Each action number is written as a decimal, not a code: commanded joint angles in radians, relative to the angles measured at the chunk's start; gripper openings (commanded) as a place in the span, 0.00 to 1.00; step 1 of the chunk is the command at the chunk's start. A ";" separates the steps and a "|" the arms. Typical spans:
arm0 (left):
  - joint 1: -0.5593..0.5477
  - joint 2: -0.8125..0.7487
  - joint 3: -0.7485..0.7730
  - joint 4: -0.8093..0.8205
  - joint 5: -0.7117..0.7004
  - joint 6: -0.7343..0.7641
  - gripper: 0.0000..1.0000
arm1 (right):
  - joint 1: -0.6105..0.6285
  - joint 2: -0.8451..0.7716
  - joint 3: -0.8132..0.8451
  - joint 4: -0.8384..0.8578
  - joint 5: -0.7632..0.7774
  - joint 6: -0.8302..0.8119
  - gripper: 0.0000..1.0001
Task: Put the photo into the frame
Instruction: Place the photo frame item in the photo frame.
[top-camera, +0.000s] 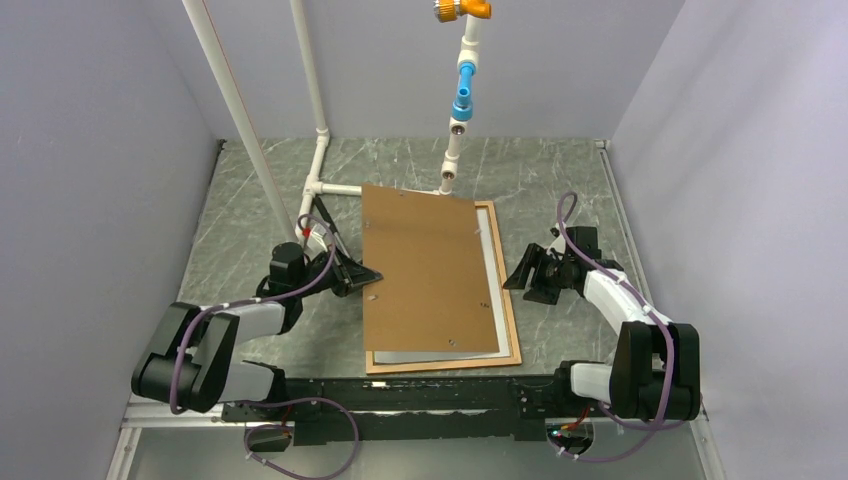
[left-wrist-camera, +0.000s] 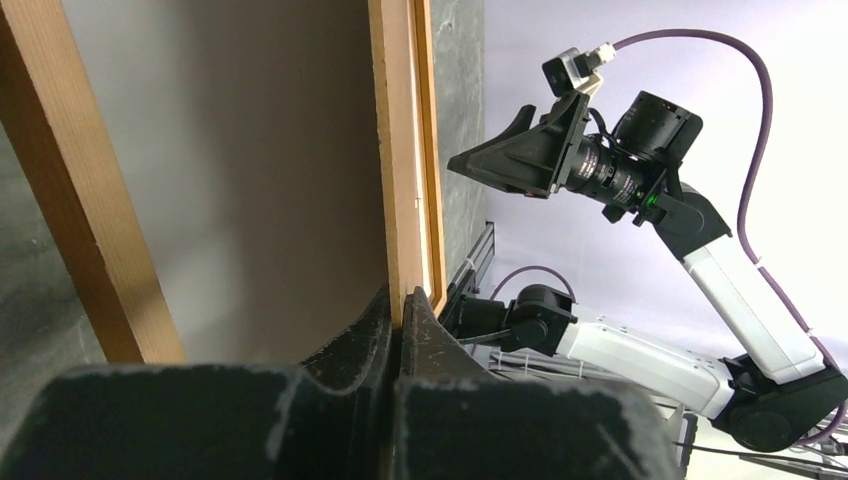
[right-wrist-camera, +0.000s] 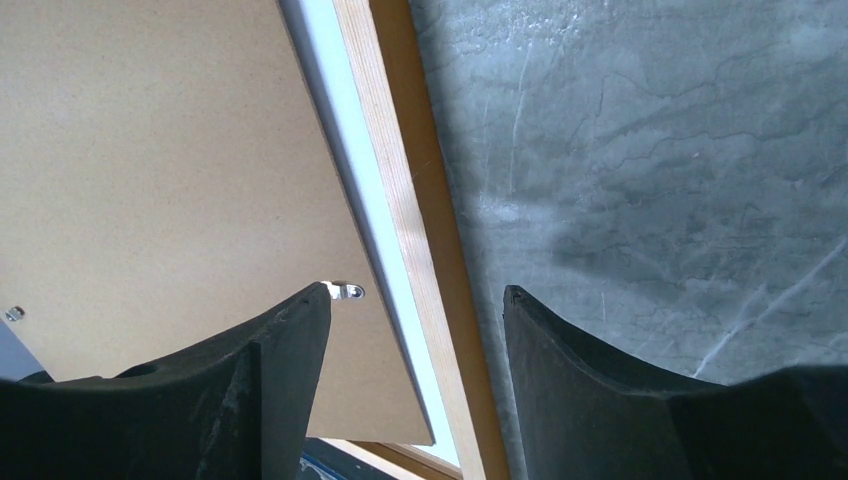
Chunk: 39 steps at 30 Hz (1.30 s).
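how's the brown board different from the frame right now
The board is a solid plain brown sheet; the frame is thin orange-brown rails. The board lies askew on top; the frame sits under it on the table. The left gripper clamps the board's left edge; nothing grips the frame. Both are rectangular and similar in size.

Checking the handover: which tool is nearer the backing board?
Left. The left tool grips the backing board by its left edge; right tool sits open right of the frame.

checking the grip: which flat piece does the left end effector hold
The plain brown backing board, skewed on top; the white sheet and orange-brown frame lie underneath.
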 joint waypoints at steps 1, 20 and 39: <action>-0.023 0.021 0.031 0.078 0.033 0.037 0.00 | -0.003 -0.005 -0.014 0.049 -0.035 0.011 0.67; -0.100 -0.030 0.059 -0.060 -0.037 0.016 0.00 | -0.002 0.021 -0.032 0.086 -0.074 0.036 0.67; -0.139 0.125 0.019 0.235 -0.069 -0.075 0.00 | 0.001 0.066 -0.114 0.204 -0.166 0.107 0.65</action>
